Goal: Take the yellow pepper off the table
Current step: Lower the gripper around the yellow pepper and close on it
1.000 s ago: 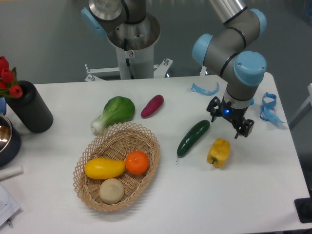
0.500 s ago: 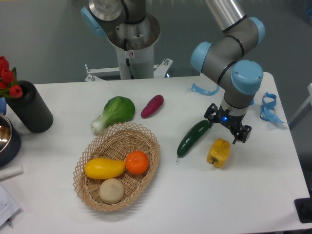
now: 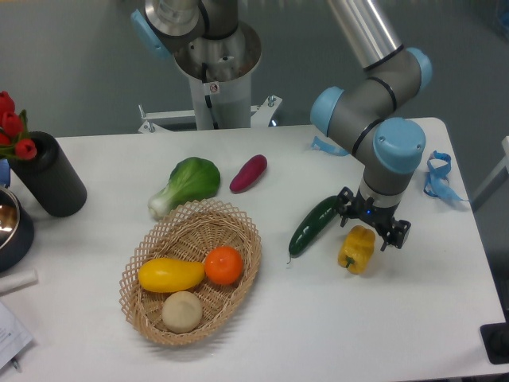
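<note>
One pepper [image 3: 356,248] on the table [image 3: 334,334], lying just right of the cucumber's [image 3: 313,225] lower half and well clear of the table's right edge. The gripper [image 3: 373,228] hangs right over the pepper's top, fingers spread with one either side, nothing pinched between them; can't tell if they touch the pepper from this angle.

No readable writing anywhere. There's a small label on the robot's base column [image 3: 211,87], but it's too small to make out.

Room around the pepper: bare white table below it and to its right, cucumber close on the left, arm overhead.

Counts, going left from the pepper: one cucumber, one purple sweet potato [image 3: 248,173], one bok choy [image 3: 188,183], one wicker basket [image 3: 140,270] holding three things: a long yellow fruit [image 3: 171,274], an orange [image 3: 223,265] and a pale round thing [image 3: 182,311]. Further left, one black vase [image 3: 50,177] with red tulips [image 3: 13,127], near the table's left edge. Up and right of the pepper, two bits of blue tape [image 3: 437,175], one at the table's right edge, the other behind the arm.
</note>
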